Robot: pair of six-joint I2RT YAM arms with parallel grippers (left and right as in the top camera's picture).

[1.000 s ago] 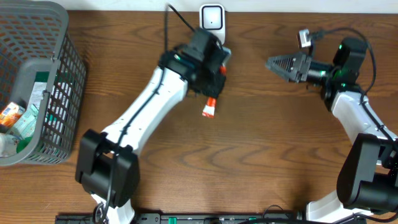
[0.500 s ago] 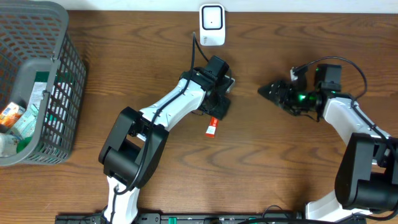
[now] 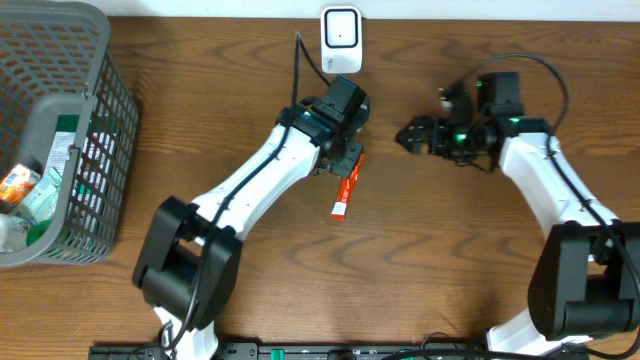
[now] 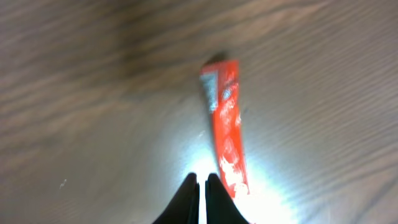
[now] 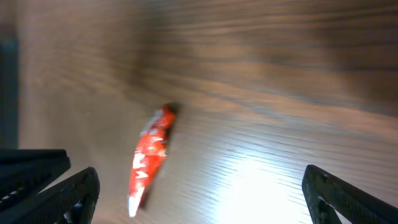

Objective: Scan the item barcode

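- The left claw (image 4: 202, 182) is pinched shut on nothing. The red packet (image 4: 225, 130) lies flat on the table just beside its tips, stretching away ahead.
- To do this well, I reckon it should open, shift over the packet's near end and pinch the edge, leaving any barcode uncovered.
- The white scanner (image 3: 341, 38) stands well beyond.
- The right claw (image 5: 200, 180) gapes wide and empty, well apart.

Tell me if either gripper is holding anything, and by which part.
Nothing is held. The left gripper is shut, empty, beside the red packet on the table; the right gripper hangs open.
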